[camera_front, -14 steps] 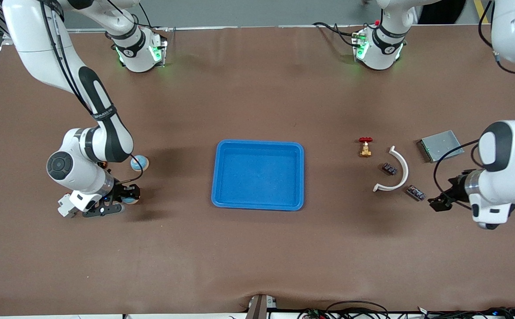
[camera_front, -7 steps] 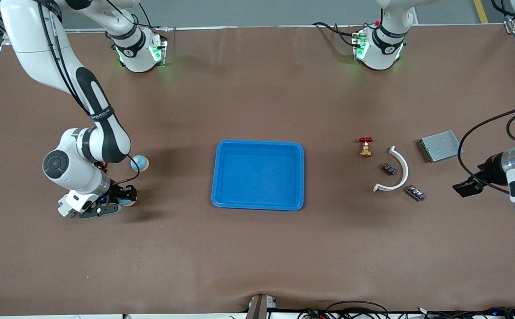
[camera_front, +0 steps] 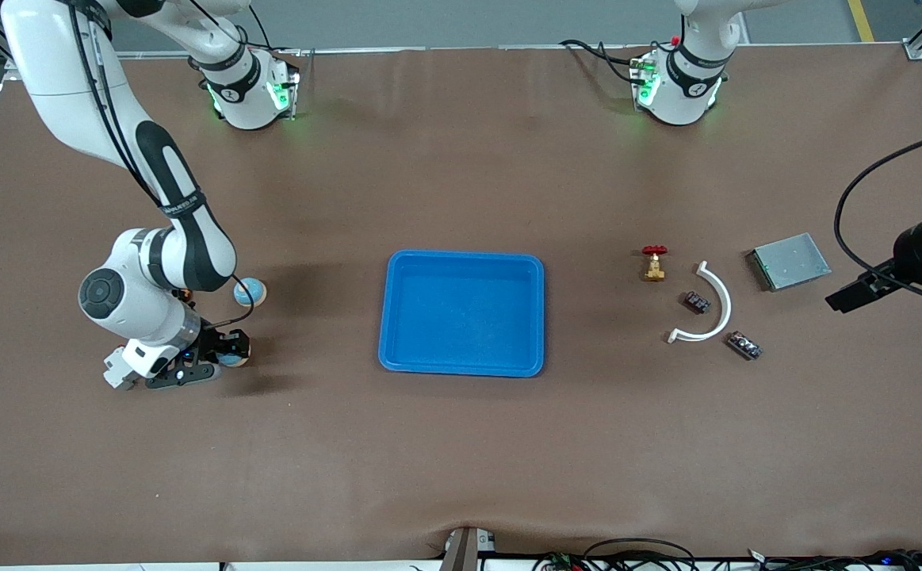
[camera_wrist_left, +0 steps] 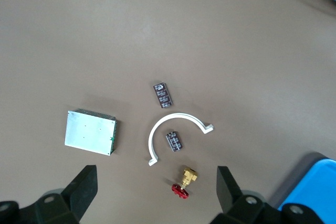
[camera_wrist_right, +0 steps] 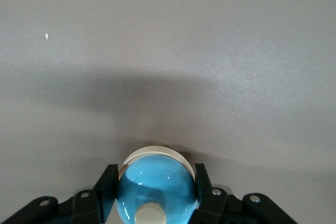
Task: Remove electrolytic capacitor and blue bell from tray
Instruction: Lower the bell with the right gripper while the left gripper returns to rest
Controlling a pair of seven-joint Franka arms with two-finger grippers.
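Note:
A blue bell with a cream rim sits between the fingers of my right gripper, low over the table at the right arm's end. In the right wrist view the bell fills the gap, with my right gripper shut on it. Two small dark capacitors lie on the table toward the left arm's end. The left wrist view shows them too, capacitors. My left gripper hangs open and empty in the air beside a metal box, left gripper.
A blue tray stands mid-table. A second blue bell rests near the right arm. By the capacitors lie a red-handled brass valve, a white curved piece and the grey metal box.
The left arm has risen and drawn away from the capacitors toward the table's end, its gripper still open. The right gripper, shut on the bell, has barely shifted.

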